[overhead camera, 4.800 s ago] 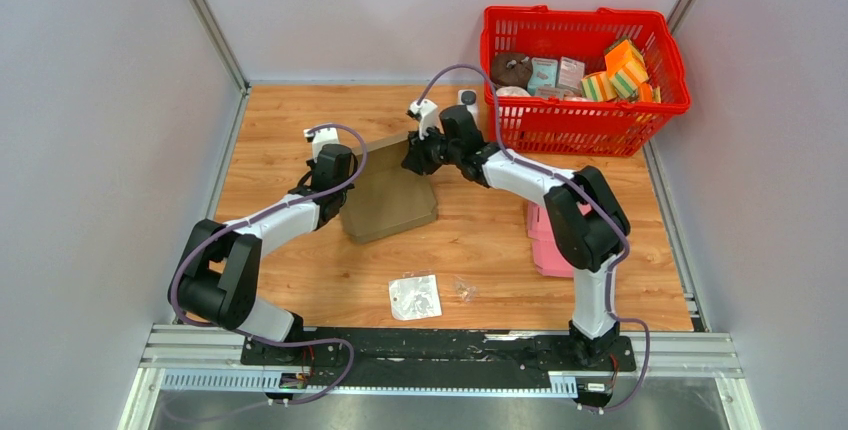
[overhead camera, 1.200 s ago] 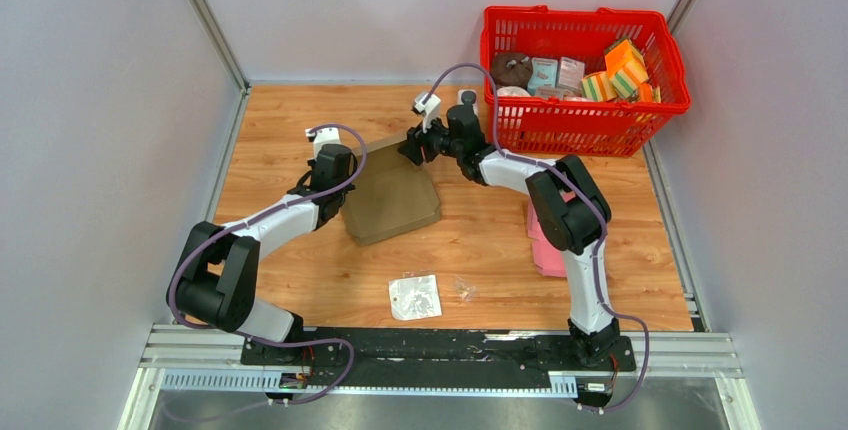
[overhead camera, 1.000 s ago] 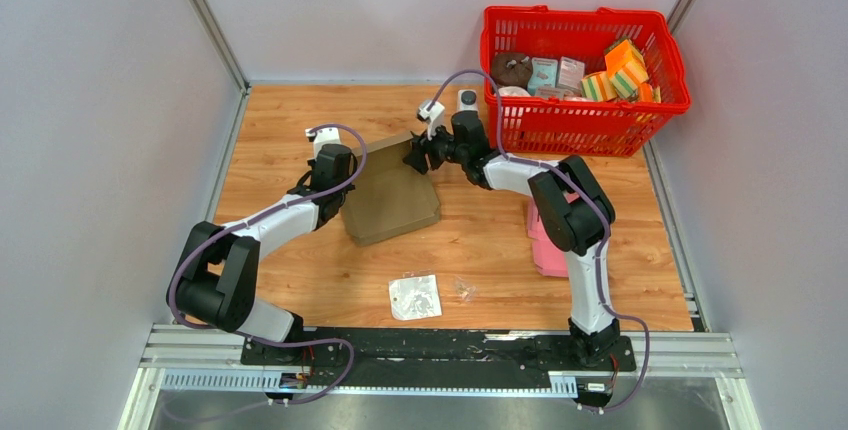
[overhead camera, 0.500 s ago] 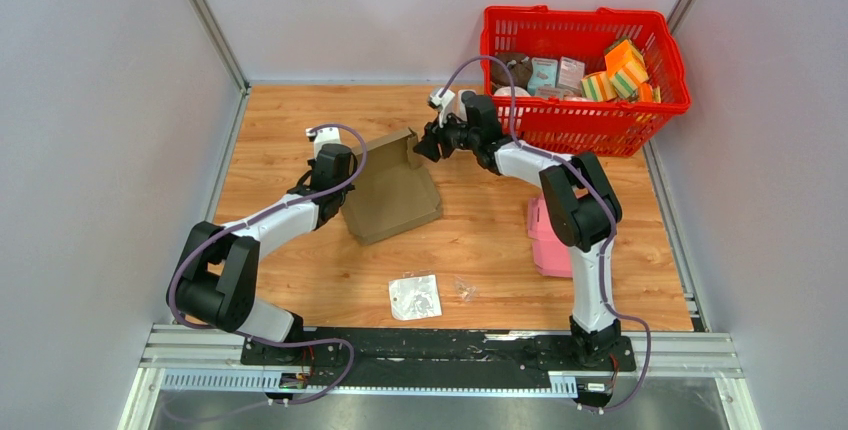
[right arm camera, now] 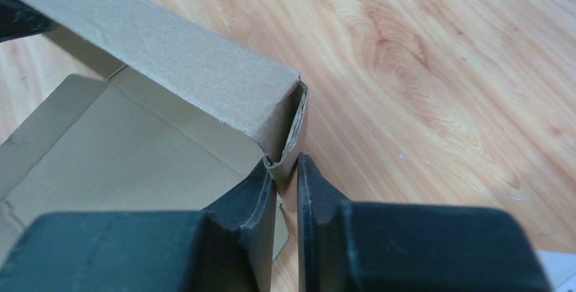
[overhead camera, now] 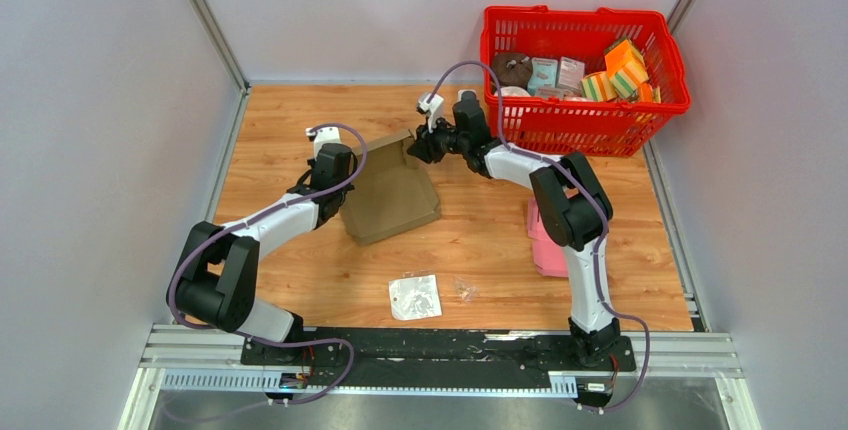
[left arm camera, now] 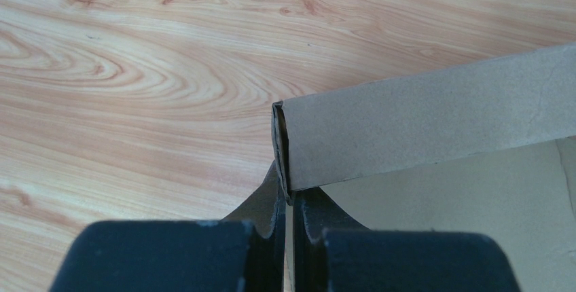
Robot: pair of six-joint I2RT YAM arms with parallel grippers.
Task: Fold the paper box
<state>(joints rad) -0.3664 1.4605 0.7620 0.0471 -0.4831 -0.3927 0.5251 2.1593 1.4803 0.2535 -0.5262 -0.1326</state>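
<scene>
The paper box (overhead camera: 395,200) is brown card, lying open on the wooden table with its far wall folded upright. My left gripper (overhead camera: 342,188) is at the box's left end. In the left wrist view it (left arm camera: 289,197) is shut on the folded wall's end (left arm camera: 421,122). My right gripper (overhead camera: 413,150) is at the far right corner. In the right wrist view its jaws (right arm camera: 286,170) are pinched on the crumpled corner of the raised wall (right arm camera: 170,54), with the box's inside floor to the left.
A red basket (overhead camera: 590,130) full of small packages stands at the back right, close behind the right arm. A pink packet (overhead camera: 545,245) lies by the right arm. A clear plastic bag (overhead camera: 414,296) and a scrap of film (overhead camera: 465,290) lie near the front.
The right gripper drew back toward the basket, then returned left to the box's far right corner and narrowed onto it. The left gripper kept its hold and stayed put.
</scene>
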